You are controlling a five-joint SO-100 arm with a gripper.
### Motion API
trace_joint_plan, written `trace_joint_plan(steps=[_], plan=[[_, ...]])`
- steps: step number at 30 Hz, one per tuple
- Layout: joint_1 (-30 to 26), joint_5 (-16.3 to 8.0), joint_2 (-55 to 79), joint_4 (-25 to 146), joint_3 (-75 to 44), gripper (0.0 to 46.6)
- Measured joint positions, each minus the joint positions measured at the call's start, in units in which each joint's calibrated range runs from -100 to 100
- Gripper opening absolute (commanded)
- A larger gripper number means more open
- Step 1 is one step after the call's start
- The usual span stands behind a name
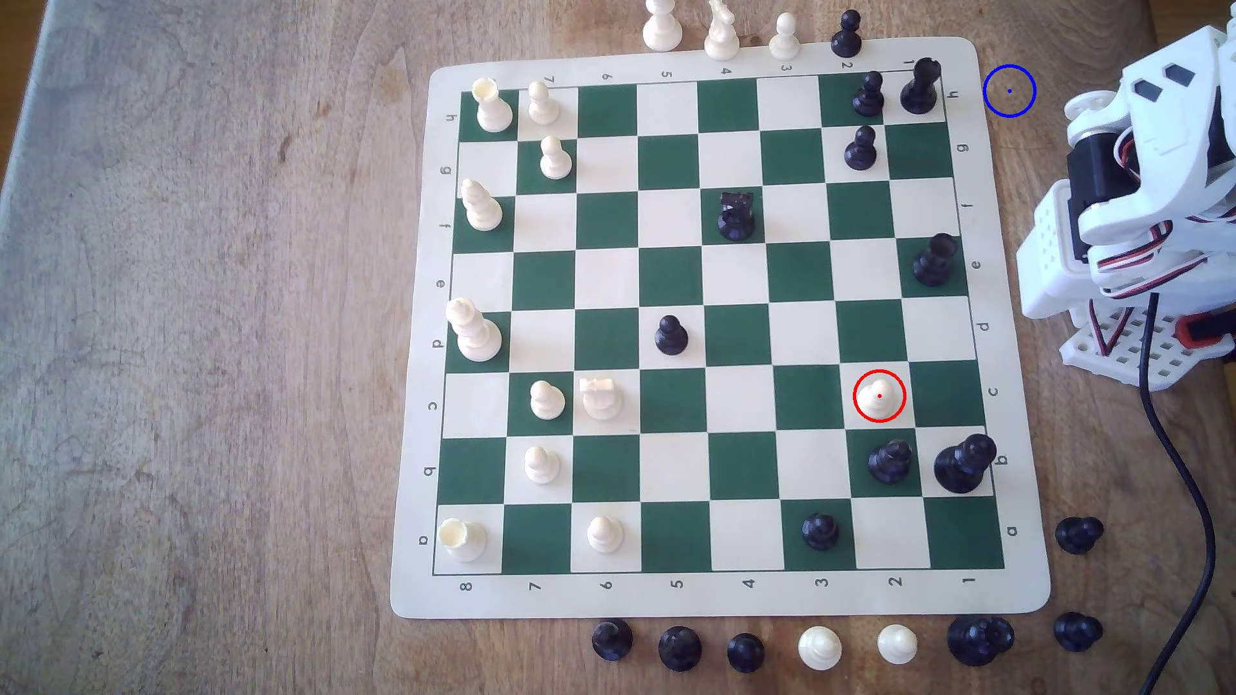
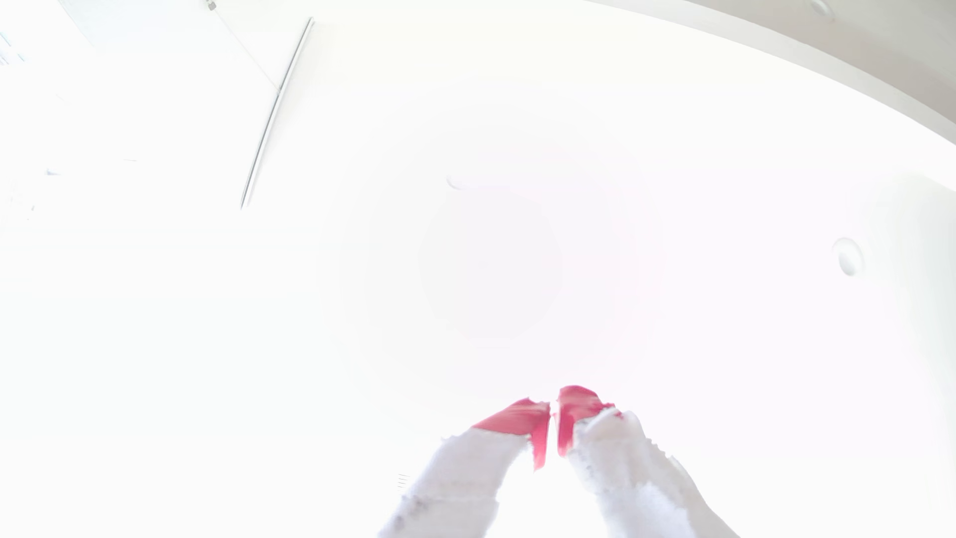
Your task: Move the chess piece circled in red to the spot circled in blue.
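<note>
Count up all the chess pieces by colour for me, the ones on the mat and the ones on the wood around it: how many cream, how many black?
Cream pieces: 16, counting the red-circled chess piece
Black pieces: 16
Total: 32

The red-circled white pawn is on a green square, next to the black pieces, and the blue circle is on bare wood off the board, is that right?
Not quite. The exterior view shows the pawn on a cream square, not a green one. The rest holds: black pieces stand nearby, and the blue circle sits on bare wood off the board.
</note>
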Motion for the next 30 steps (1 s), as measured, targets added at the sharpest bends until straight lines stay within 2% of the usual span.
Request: trace_joint_plan(steps=[4,10,14,18,24,28,30], plan=[[-0.74,0.0,0.0,1.35,0.0,0.2],[-3.47,0.0,0.0,14.1,-1.08,0.2],[-4.57,0.0,0.0,35.14,-3.8,0.2],[-4.65,0.0,0.0,63.27,-9.13,0.2],[-1.84,-0.05,0.34,107.25,-20.24,1.4],[-0.88,-0.05,1.34,119.36,-25.67,0.2],[-1.99,-0.1,4.02,131.47,-31.54,0.7]])
